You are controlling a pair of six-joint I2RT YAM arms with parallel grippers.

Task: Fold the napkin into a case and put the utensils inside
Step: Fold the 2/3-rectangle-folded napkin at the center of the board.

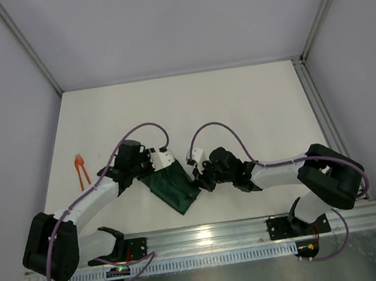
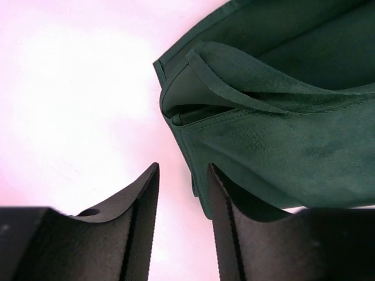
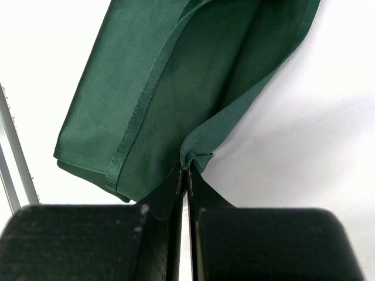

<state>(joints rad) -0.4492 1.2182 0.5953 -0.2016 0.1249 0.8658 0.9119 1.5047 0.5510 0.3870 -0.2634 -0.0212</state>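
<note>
The dark green napkin (image 1: 174,189) lies folded into a narrow oblong between the two arms. In the left wrist view its layers (image 2: 275,111) gape open at one end. My left gripper (image 1: 143,170) is open at the napkin's far left corner, fingers (image 2: 140,205) apart with bare table between them (image 2: 181,175). My right gripper (image 1: 200,179) is shut on a pinched fold of the napkin's edge (image 3: 196,149). The orange utensils (image 1: 80,169) lie on the table at the far left, apart from both grippers.
A metal rail (image 1: 255,228) runs along the near edge of the white table (image 1: 239,106). The same rail shows at the left of the right wrist view. Grey walls enclose the table on three sides.
</note>
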